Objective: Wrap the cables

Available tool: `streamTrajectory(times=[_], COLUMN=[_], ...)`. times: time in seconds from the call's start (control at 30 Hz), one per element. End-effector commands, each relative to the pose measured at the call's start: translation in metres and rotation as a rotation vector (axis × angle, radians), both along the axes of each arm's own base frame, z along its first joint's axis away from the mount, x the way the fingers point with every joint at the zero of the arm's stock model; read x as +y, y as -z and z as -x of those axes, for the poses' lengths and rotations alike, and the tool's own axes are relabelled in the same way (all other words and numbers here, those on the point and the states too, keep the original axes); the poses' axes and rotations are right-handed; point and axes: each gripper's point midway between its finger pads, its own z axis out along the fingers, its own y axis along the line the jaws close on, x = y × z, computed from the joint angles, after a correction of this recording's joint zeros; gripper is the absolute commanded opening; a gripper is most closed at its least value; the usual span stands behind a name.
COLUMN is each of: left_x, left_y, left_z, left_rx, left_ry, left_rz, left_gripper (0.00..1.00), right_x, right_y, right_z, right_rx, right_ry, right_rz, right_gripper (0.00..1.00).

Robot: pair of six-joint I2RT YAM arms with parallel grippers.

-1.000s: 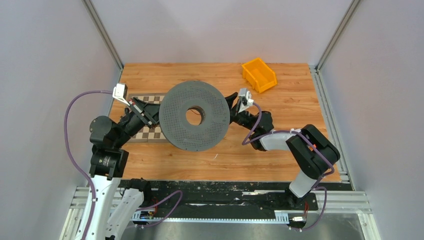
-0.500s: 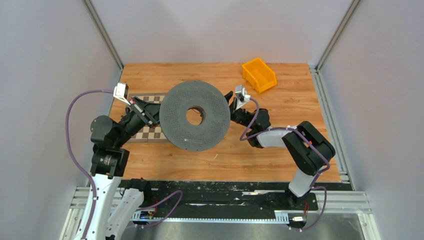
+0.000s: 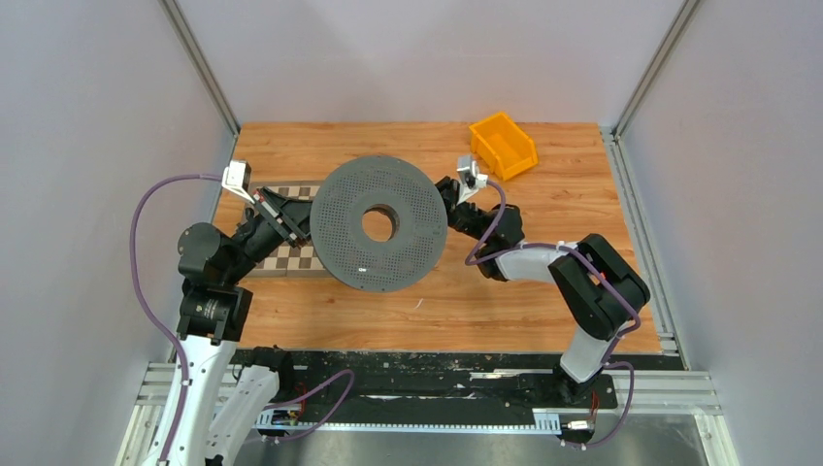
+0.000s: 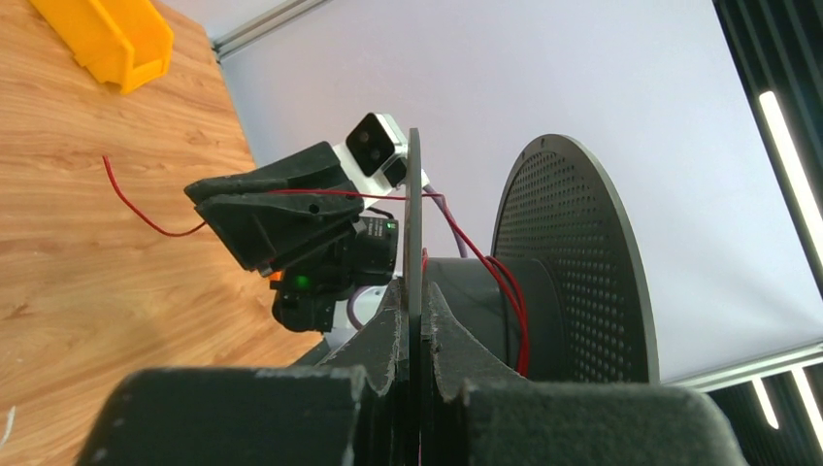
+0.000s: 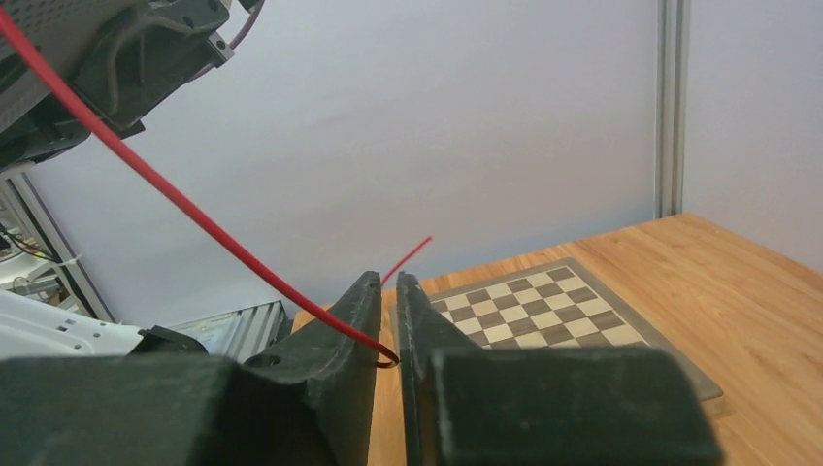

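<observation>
Left fingers [image 4: 380, 340] are closed on the rim of the spool [image 3: 378, 223]. Right fingers [image 5: 340, 335] are nearly closed, pinching the red wire [image 5: 194, 218].

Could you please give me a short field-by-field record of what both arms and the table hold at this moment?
Left pincer: shut on a flange edge of the dark grey perforated plastic spool
Right pincer: shut on the thin red wire
Wire path: from the spool's hub to the right pincer, loose end beyond it
Wooden table: orange plastic bin at far right, checkerboard mat at left
</observation>
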Motion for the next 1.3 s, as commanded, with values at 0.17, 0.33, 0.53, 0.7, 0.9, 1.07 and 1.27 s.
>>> streamTrajectory(times=[0.17, 0.33, 0.53, 0.7, 0.9, 1.07, 1.27], left_x=[0.012, 0.021, 0.033, 0.029, 0.03, 0.037, 0.038], left_y=[-0.034, -0.028, -0.024, -0.012, -0.008, -0.001, 0.005], left_z=[-0.005, -0.026, -0.042, -0.05, -0.051, -0.05, -0.053], left_rx=[-0.149, -0.182, -0.235, -0.219, -0.226, -0.197, -0.104], left_ry=[-0.097, -0.201, -0.303, -0.277, -0.279, -0.304, -0.285], left_rz=[0.017, -0.105, -0.133, -0.096, -0.005, 0.092, 0.196], left_gripper=[0.0, 0.0, 0.0, 0.0, 0.0, 0.0, 0.0], right_x=[-0.016, -0.028, -0.047, -0.044, -0.036, -0.03, -0.021], right_y=[0.001, 0.019, -0.004, -0.032, -0.055, -0.069, -0.072], right_z=[0.034, 0.079, 0.11, 0.122, 0.124, 0.123, 0.11], right_rx=[0.017, 0.138, 0.15, 0.192, 0.312, 0.357, 0.406], right_ry=[-0.086, -0.241, -0.272, -0.302, -0.349, -0.397, -0.355], right_rz=[-0.046, 0.01, -0.028, -0.054, -0.123, -0.218, -0.31], right_gripper=[0.06, 0.07, 0.0, 0.0, 0.0, 0.0, 0.0])
